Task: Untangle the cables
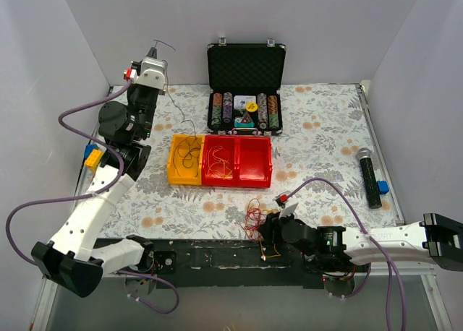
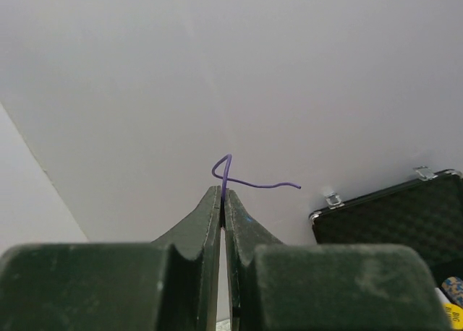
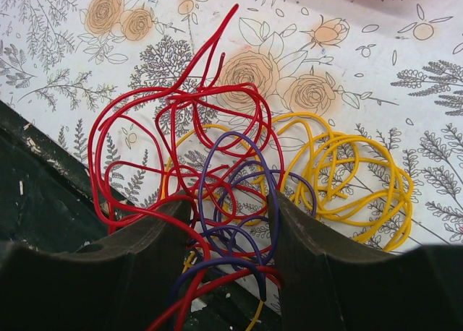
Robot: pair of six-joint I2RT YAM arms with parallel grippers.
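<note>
A tangle of cables lies at the table's front edge [image 1: 253,214], with red loops [image 3: 145,103], yellow loops [image 3: 347,165] and a purple strand [image 3: 236,134] wound through each other. My right gripper [image 1: 262,228] [image 3: 233,208] is low over that tangle and open. Its jaws stand apart on either side of the purple and red loops, which run loosely between them. My left gripper [image 1: 154,53] [image 2: 222,192] is raised high at the back left by the wall. It is shut on a thin purple cable [image 2: 253,184] whose short bent end sticks out past the tips [image 1: 165,44].
A yellow bin [image 1: 171,173] and a red two-part bin [image 1: 255,161] sit mid-table with thin wires inside. An open black case of poker chips [image 1: 246,92] stands behind them. A black microphone [image 1: 370,175] lies at the right. A fine dark wire [image 1: 187,125] curls near the yellow bin.
</note>
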